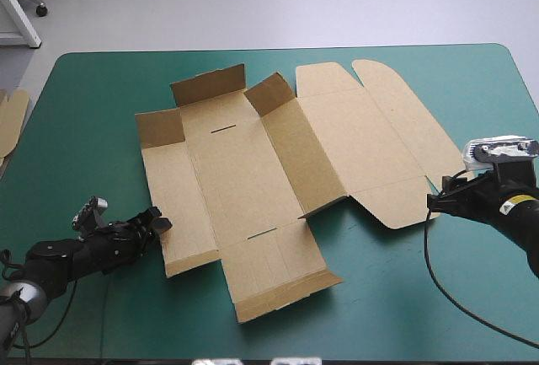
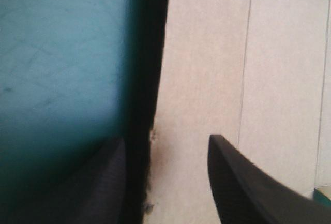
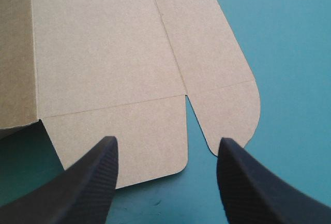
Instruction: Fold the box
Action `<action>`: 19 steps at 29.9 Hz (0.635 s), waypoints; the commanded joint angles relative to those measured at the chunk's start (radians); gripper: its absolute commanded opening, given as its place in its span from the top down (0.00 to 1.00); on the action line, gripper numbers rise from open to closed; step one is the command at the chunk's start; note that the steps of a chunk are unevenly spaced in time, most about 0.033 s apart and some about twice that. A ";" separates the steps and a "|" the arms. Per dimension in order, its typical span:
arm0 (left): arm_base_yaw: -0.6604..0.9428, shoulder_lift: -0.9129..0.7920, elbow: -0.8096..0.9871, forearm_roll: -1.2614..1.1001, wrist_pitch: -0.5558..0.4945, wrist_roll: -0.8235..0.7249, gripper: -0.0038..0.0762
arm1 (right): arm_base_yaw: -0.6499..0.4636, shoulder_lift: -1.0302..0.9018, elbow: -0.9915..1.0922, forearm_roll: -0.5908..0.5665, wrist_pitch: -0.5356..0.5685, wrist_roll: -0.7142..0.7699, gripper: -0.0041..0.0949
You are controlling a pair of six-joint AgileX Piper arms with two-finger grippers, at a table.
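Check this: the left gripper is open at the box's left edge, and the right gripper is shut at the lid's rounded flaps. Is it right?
No: the right gripper is open, not shut. The right wrist view shows its fingers apart before the lid's rounded flaps. The left gripper is open at the box's left edge.

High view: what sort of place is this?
Probably a robotics lab bench: a table with a teal-green cover, the left gripper and right gripper at either side, and a partly folded brown box between them.
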 commanded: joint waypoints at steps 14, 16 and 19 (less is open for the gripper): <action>-0.005 0.133 -0.014 -0.588 0.118 0.536 0.50 | -0.009 -0.001 -0.036 0.004 -0.056 -0.016 0.41; -0.005 0.147 -0.014 -0.586 0.123 0.536 0.50 | -0.009 -0.001 -0.036 0.005 -0.056 -0.016 0.41; -0.005 0.166 -0.019 -0.587 0.147 0.550 0.53 | -0.009 -0.001 -0.036 0.007 -0.054 -0.016 0.41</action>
